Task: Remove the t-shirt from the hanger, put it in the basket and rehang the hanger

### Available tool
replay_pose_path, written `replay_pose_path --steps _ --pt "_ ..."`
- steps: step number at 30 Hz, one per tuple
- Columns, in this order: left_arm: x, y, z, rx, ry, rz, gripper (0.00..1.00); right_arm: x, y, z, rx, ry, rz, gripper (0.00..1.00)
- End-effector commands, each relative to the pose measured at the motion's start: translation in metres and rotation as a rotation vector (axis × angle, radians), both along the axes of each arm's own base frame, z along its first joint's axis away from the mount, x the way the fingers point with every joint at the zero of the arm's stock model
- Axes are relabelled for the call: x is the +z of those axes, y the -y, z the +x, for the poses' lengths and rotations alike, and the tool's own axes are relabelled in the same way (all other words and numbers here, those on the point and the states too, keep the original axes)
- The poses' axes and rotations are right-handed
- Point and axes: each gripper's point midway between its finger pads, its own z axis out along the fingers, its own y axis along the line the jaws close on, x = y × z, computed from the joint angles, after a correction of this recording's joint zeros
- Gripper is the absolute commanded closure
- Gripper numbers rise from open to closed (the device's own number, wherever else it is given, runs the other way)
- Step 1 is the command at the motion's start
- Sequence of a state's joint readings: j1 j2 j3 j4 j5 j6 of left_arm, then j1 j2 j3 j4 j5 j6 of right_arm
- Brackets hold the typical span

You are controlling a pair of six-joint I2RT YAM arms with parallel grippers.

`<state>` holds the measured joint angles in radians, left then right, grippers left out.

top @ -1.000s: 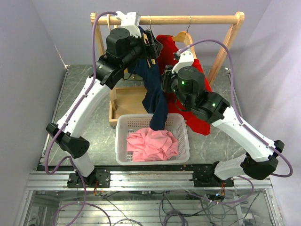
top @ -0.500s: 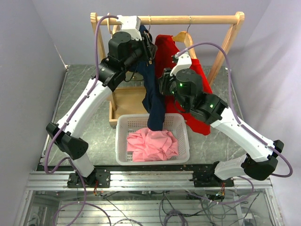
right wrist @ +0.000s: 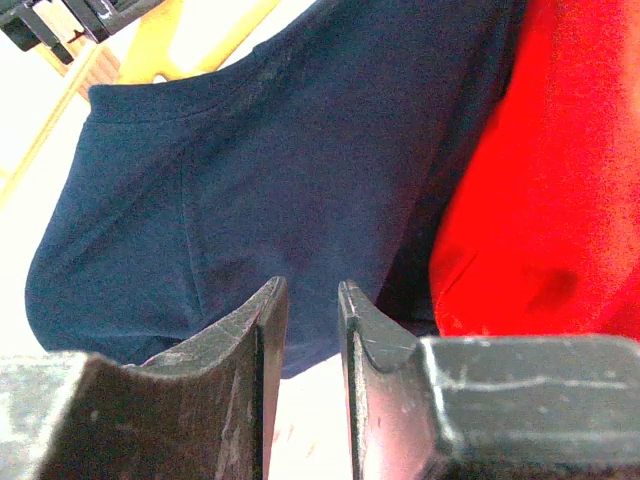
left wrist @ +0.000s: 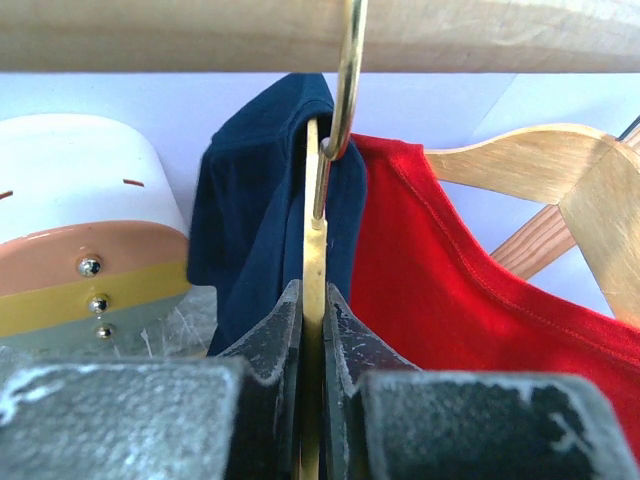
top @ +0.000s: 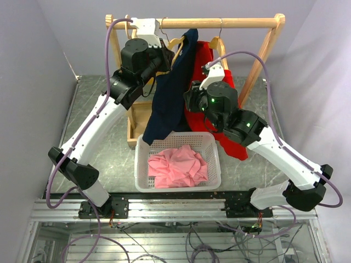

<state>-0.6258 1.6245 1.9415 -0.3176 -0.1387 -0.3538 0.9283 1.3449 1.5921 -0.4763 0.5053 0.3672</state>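
A navy t-shirt [top: 167, 93] hangs on a wooden hanger [left wrist: 314, 200], whose metal hook [left wrist: 347, 70] sits over the wooden rail [top: 230, 23]. My left gripper [left wrist: 313, 300] is shut on the hanger's thin wooden edge just below the hook, high up by the rail [left wrist: 300, 30]. Lower and to the right, my right gripper [right wrist: 312, 290] faces the navy t-shirt [right wrist: 280, 170]; its jaws stand a little apart with nothing between them. The shirt's hem hangs just above the basket's back left corner.
A red t-shirt [top: 211, 66] hangs on a second hanger [left wrist: 540, 170] right beside the navy one. A white basket [top: 140, 164] holding a pink cloth [top: 178, 167] stands below. A wooden box [top: 143, 118] sits behind the basket, and the rack's slanted leg [top: 258, 66] is at right.
My left gripper has closed onto the hanger. The navy t-shirt has swung left and spread out, and its lower end has risen out of the basket. The right arm shifted slightly.
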Motion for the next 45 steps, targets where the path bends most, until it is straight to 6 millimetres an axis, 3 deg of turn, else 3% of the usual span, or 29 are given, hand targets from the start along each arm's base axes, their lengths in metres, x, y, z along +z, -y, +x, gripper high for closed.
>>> replay_pose_path --steps 1,5,10,24,31,36,40,45 --pt "0.031 -0.003 -0.005 0.01 0.087 -0.048 0.9 0.01 0.007 -0.004 -0.001 0.016 0.037 0.72" --pt "0.033 -0.003 -0.004 0.011 0.096 -0.041 0.93 0.01 0.008 -0.005 0.0 0.016 0.037 0.72" --pt "0.049 -0.012 -0.007 0.031 0.153 -0.012 0.93 0.012 0.012 -0.008 0.0 0.025 0.042 0.72" --pt "0.077 -0.055 -0.039 0.105 0.304 0.09 0.93 0.014 0.021 -0.01 -0.019 0.047 0.05 0.7" --pt "0.071 -0.054 -0.053 0.042 0.266 0.149 0.93 0.022 0.024 -0.006 -0.042 0.071 0.049 0.68" --pt "0.055 -0.055 -0.07 -0.021 0.204 0.193 0.93 0.029 0.027 -0.002 -0.068 0.089 0.052 0.62" --pt "0.042 -0.054 -0.091 -0.103 0.148 0.222 0.93 0.039 0.023 0.001 -0.064 0.111 0.064 0.51" --pt "0.047 -0.057 -0.121 -0.191 0.131 0.227 0.93 0.058 0.014 0.008 -0.06 0.149 0.078 0.45"
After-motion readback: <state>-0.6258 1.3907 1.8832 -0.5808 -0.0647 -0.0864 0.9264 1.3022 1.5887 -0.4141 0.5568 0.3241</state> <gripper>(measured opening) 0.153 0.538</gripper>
